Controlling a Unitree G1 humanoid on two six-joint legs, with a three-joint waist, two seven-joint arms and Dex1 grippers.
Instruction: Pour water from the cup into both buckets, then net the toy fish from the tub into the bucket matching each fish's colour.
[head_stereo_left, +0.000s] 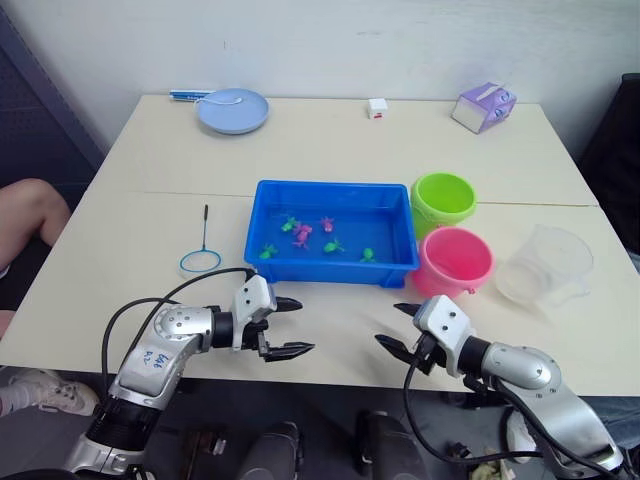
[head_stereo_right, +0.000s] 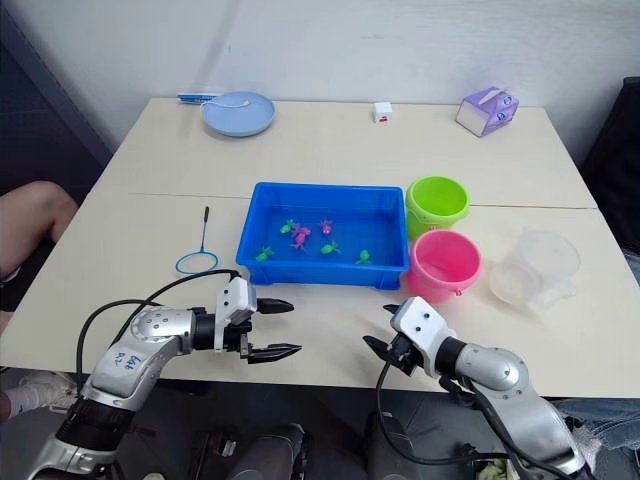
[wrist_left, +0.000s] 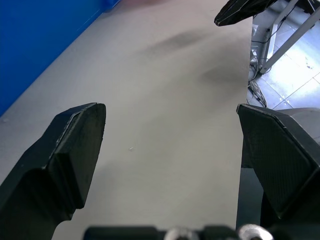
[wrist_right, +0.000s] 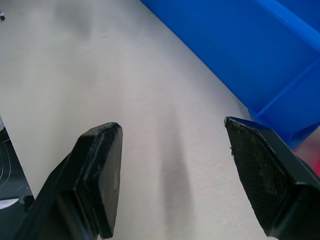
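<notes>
Since pouring comes first, the large clear plastic measuring cup (head_stereo_left: 545, 265) matters: it stands far right on the worktop (head_stereo_left: 330, 140), right of and beyond the right end effector (head_stereo_left: 400, 326), the nearer one, wide open and empty.

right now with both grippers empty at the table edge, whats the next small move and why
Probably swing the right gripper toward the cup. Pouring comes first, and the cup stands untouched at the table's right side, right of the pink bucket, nearer that arm. Both grippers are open and hold nothing; the left gripper hovers nearer the net, needed only later.
</notes>
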